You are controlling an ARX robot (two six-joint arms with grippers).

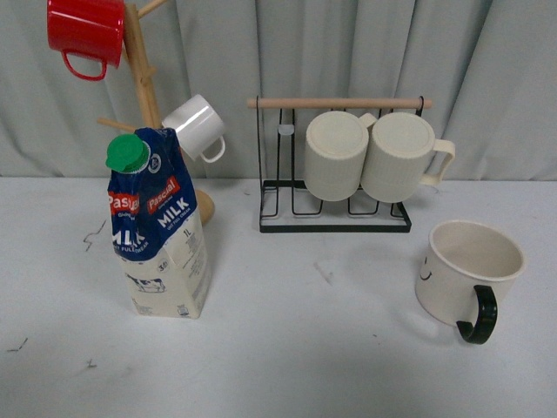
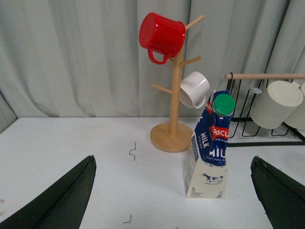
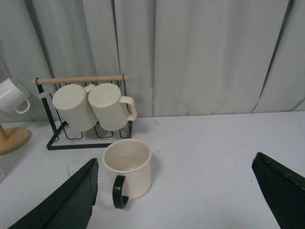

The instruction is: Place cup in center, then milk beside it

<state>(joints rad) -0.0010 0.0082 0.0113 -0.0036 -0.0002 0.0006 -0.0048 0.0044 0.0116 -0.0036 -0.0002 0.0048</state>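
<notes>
**Desk:** Where's the cup?

**Me:** I see the cup (image 1: 466, 274) upright on the right of the table (image 1: 305, 357), near the front. Its black handle is turned toward me and the smiley is on its left flank.

**Desk:** And the milk?

**Me:** The milk (image 1: 157, 231) stands well apart from it on the left, just in front of the mug tree (image 1: 139, 61). A red mug (image 1: 85, 30) hangs high on the tree. A white mug (image 1: 196, 126) hangs close behind the carton's green cap.

**Desk:** Anything between them?

**Me:** A wire rack (image 1: 335, 225) sits at the back between them, holding two ribbed mugs (image 1: 365, 155) on their sides.

**Desk:** Claws?

**Me:** The left claw (image 2: 172, 162) is spread wide, facing the milk. The right claw (image 3: 176, 160) is spread wide too, with the cup nearer one finger.
</notes>
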